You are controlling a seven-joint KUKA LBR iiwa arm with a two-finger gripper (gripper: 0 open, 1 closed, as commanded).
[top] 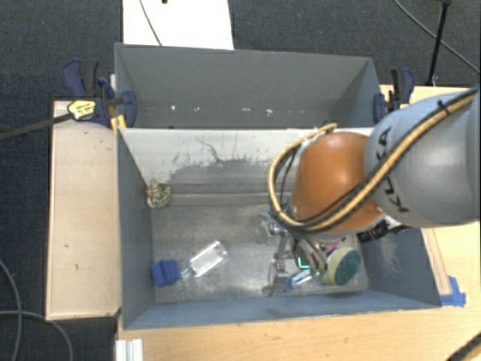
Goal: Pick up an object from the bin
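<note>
Beside the green round pad (346, 268), half-hidden fingers (279, 277): open or closed, cannot tell

Illumination is even and diffuse, arriving from overhead, and the scene is moderately bright. Inside the grey metal bin (225, 153), the pale sloping wall beyond the pincer (289, 273) returns the most light, and small specular spots dot the upper wall behind it. The glossy orange rounded wrist cover (331, 179) directly above the pincer carries a broad soft highlight and throws a soft-edged shadow around the pincer. The clear plastic bottle with a blue cap (199, 262), left of the pincer, shows faint glints.
</note>
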